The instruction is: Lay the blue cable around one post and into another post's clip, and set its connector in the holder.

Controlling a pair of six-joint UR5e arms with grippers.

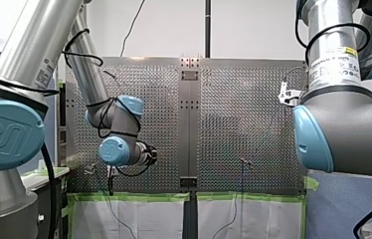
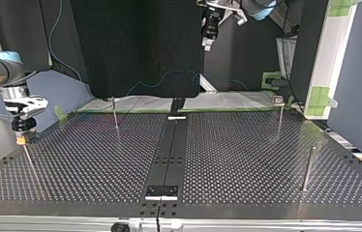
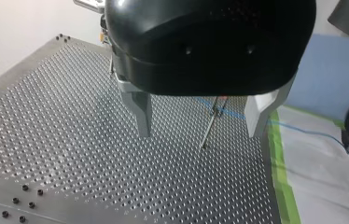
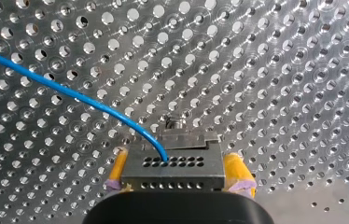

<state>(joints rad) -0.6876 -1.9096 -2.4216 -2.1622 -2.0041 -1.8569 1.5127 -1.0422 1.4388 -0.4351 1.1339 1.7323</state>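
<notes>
Clamping the connector (image 4: pixel 172 176), a hold only its wrist view showed, the right gripper (image 4: pixel 176 169) had blue cable (image 4: pixel 70 93) leaving toward 10 o'clock; left gripper (image 3: pixel 201 119) gaped empty.

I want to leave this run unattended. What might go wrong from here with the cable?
The thin blue cable bends sharply where it enters the grey multi-hole connector block; routing tension may strain that joint. My right gripper pinches the block only by its sides, so a tug might twist it. My left gripper, open, could knock the thin metal post ahead of it.
</notes>
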